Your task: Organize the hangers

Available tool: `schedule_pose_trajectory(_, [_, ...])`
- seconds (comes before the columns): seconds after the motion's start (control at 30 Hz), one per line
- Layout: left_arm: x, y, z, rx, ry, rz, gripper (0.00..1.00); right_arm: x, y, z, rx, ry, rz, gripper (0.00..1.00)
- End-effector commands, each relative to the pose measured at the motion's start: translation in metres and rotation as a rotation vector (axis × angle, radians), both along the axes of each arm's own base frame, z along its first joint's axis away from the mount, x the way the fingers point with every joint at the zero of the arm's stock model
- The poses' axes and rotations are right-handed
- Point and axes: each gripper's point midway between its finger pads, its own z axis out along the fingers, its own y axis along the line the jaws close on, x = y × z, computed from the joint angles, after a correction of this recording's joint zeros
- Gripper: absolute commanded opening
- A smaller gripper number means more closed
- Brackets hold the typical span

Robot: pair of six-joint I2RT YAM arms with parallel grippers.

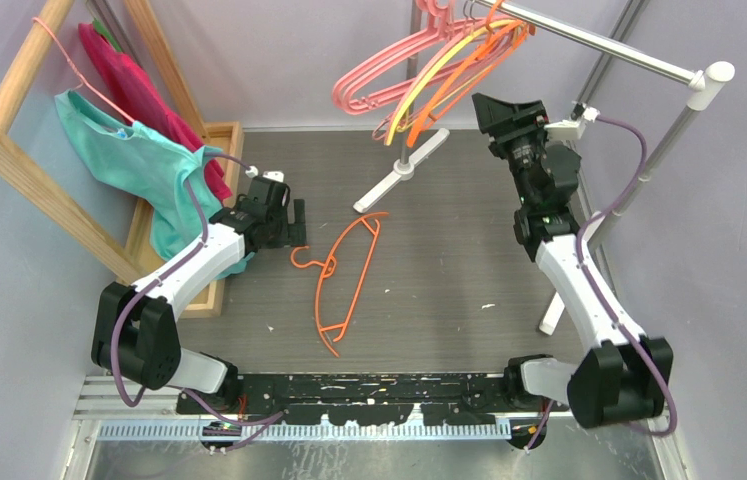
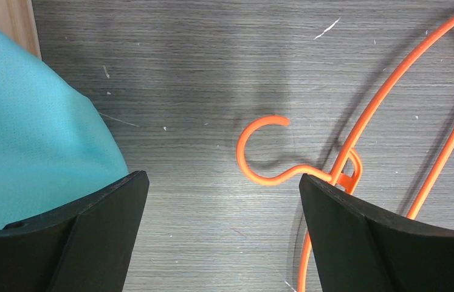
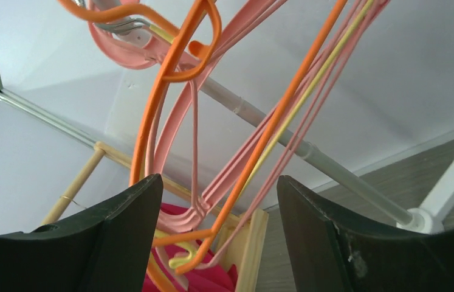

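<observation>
One orange hanger point(image 1: 344, 275) lies flat on the grey table, its hook point(image 2: 254, 152) pointing left. My left gripper point(image 1: 294, 222) hovers just left of it, open point(image 2: 224, 188), with bare table between the fingers and the hook just ahead of the right finger. Several pink, yellow and orange hangers point(image 1: 429, 70) hang from the metal rail point(image 1: 599, 45) at the back right. My right gripper point(image 1: 494, 110) is raised beside them and stands open point(image 3: 219, 201). The hangers' lower ends point(image 3: 212, 231) dangle beyond its fingertips.
A wooden frame point(image 1: 19, 60) leans at the left, carrying a teal cloth point(image 1: 139, 160) on a thin pink hanger and a red cloth behind it. The teal cloth point(image 2: 24, 121) reaches my left finger. The rail stand's white foot point(image 1: 401, 172) rests on the table.
</observation>
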Motion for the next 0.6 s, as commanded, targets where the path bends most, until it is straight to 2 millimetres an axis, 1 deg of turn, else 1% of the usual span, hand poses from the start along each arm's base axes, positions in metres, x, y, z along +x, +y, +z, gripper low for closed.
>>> schedule_pose_trajectory(0.0, [0.013, -0.008, 0.011, -0.032, -0.047, -0.014, 0.98, -0.041, -0.007, 0.006, -0.103, -0.041, -0.049, 0.75])
schedule_pose_trajectory(0.07, [0.014, -0.008, 0.008, -0.032, -0.037, -0.011, 0.98, -0.05, 0.006, -0.021, -0.177, 0.015, -0.038, 0.76])
schedule_pose_trajectory(0.13, [0.015, -0.008, 0.006, -0.032, -0.026, -0.006, 0.98, -0.059, 0.025, -0.054, -0.272, 0.086, -0.037, 0.76])
schedule_pose_trajectory(0.17, [0.015, -0.007, 0.004, -0.032, -0.018, -0.001, 0.98, -0.068, 0.045, -0.072, -0.327, 0.118, -0.017, 0.76])
schedule_pose_trajectory(0.2, [0.015, -0.006, 0.003, -0.037, -0.012, 0.006, 0.98, -0.073, 0.056, -0.093, -0.381, 0.165, -0.02, 0.76])
schedule_pose_trajectory(0.27, [0.016, -0.004, 0.0, -0.065, 0.002, 0.024, 0.98, -0.088, 0.087, -0.135, -0.491, 0.235, 0.031, 0.76])
schedule_pose_trajectory(0.37, [0.019, 0.0, -0.003, -0.136, 0.016, 0.057, 0.98, -0.113, 0.128, -0.189, -0.588, 0.319, 0.127, 0.75])
schedule_pose_trajectory(0.43, [0.023, 0.004, -0.002, -0.172, 0.021, 0.08, 0.98, -0.128, 0.153, -0.21, -0.638, 0.339, 0.177, 0.75])
schedule_pose_trajectory(0.5, [0.027, 0.01, -0.001, -0.183, 0.024, 0.099, 0.98, -0.138, 0.18, -0.216, -0.699, 0.327, 0.212, 0.74])
schedule_pose_trajectory(0.57, [0.032, 0.015, 0.0, -0.196, 0.032, 0.118, 0.98, -0.143, 0.206, -0.223, -0.779, 0.32, 0.244, 0.74])
